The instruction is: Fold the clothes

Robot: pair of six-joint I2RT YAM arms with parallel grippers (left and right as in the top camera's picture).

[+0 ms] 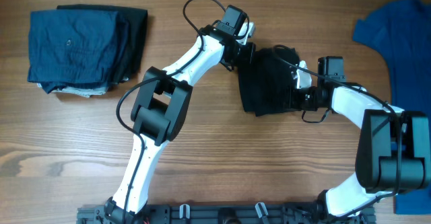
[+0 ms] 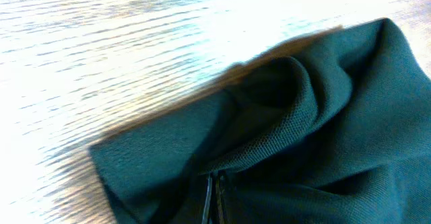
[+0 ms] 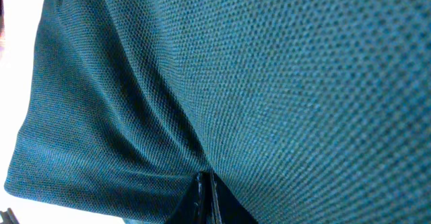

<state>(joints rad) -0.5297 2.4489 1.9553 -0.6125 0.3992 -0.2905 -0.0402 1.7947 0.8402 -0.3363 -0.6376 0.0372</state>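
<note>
Now the black shirt [image 1: 266,83] is being held at opposite edges, left jaws and right jaws clamped on it.

place: robot lab bench, not a home
surface: wood-grain table [image 1: 222,163]
rig: left arm [image 1: 158,109], right arm [image 1: 387,150] on black rail [image 1: 222,214], table's near edge
props: folded clothes stack [image 1: 84,46] at table's far-left corner; blue garment [image 1: 404,42] at its right edge

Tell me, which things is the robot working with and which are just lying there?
Working with: black shirt, pinched in both jaws.
Just lying: folded navy pile, blue shirt; both clothes, untouched now.
</note>
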